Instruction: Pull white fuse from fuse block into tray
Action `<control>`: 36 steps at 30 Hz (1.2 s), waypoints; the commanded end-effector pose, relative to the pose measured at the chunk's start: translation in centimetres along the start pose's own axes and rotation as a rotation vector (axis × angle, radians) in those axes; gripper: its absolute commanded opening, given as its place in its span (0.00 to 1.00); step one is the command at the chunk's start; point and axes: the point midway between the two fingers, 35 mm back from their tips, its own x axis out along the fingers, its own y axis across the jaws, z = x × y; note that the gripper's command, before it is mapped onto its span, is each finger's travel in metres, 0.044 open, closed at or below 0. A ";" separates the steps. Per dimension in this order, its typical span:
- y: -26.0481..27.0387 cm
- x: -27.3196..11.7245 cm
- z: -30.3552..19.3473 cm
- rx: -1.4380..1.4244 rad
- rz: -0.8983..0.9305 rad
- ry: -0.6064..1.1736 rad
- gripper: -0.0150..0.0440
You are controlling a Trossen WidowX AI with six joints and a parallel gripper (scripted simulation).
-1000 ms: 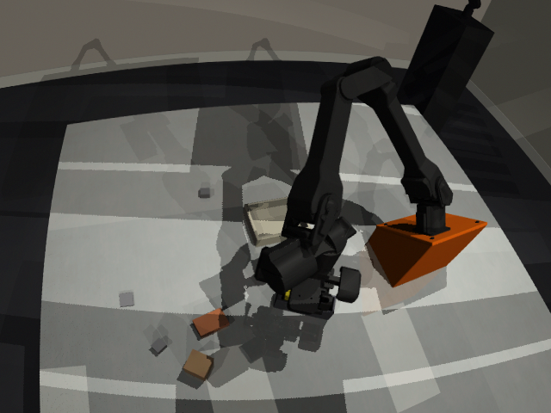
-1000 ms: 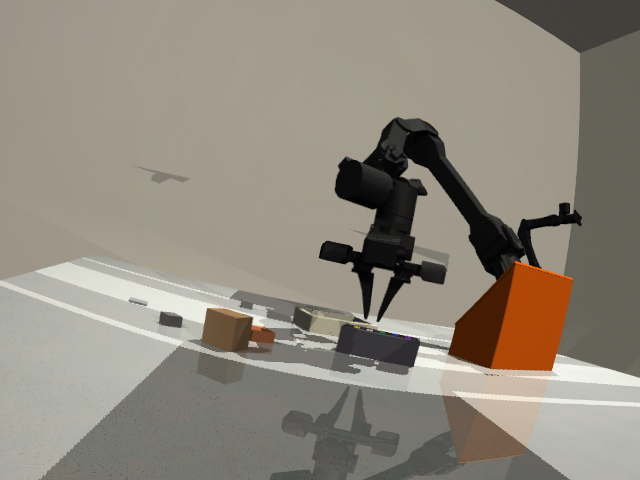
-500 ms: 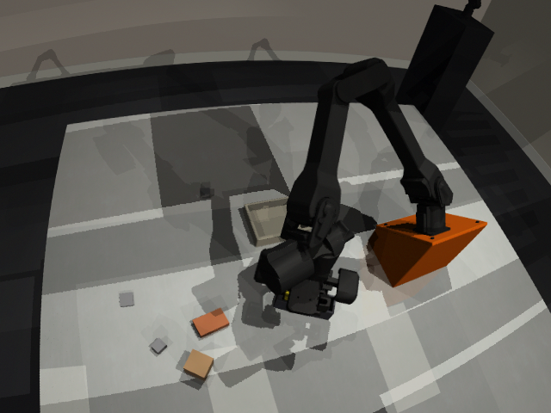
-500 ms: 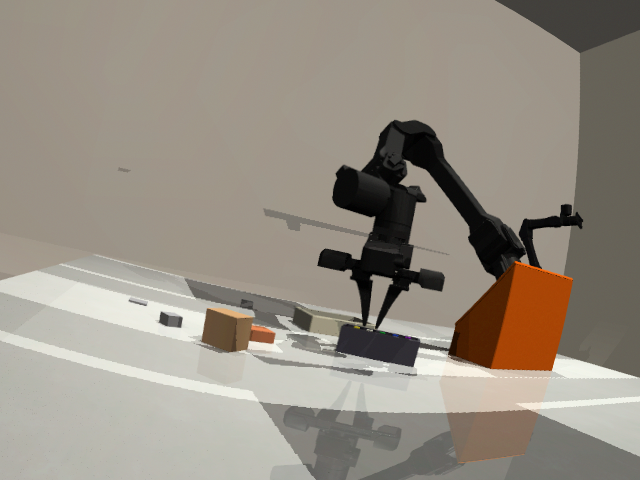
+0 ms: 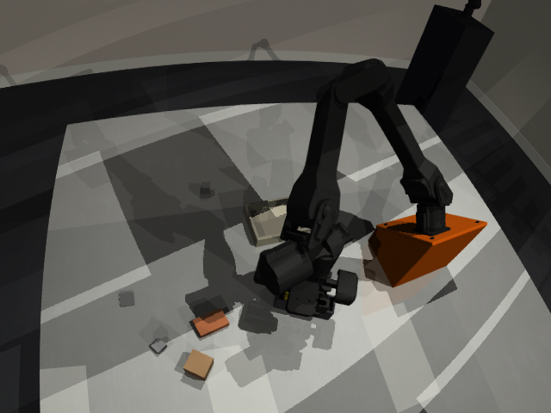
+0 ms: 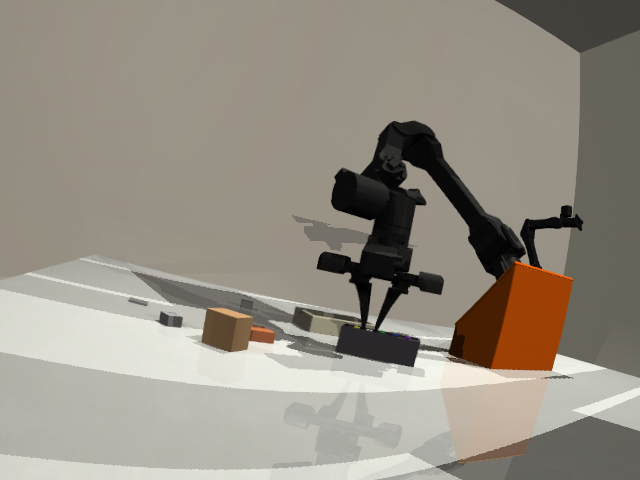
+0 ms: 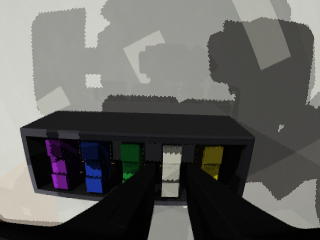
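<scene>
The fuse block (image 6: 377, 347) (image 7: 135, 124) is dark and stands under the gripper. The white fuse (image 7: 171, 156) stands upright in the block, between the green fuse (image 7: 131, 152) and the yellow fuse (image 7: 212, 154) (image 5: 286, 295). My gripper (image 6: 370, 329) (image 7: 170, 172) points down, slightly open, with its fingertips at the block's top. In the wrist view one finger is on each side of the white fuse, with gaps beside it. Exact fingertip depth is unclear. The beige tray (image 5: 269, 242) (image 6: 320, 323) stands behind the block, partly hidden by the arm in the top view.
The blue fuse (image 7: 93, 167) and purple fuse (image 7: 59, 164) are also in the block. An orange-red block (image 5: 210, 323) (image 6: 263, 334), a tan box (image 5: 198, 364) (image 6: 227, 329) and several small grey objects lie to the left. The orange base (image 5: 427, 255) (image 6: 537, 320) stands right.
</scene>
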 end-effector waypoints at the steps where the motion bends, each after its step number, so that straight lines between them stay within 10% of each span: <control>1: 0.0 0.5 -0.1 -0.002 -0.001 0.004 0.38; 36: 0.0 -0.2 0.0 0.000 0.001 0.001 0.25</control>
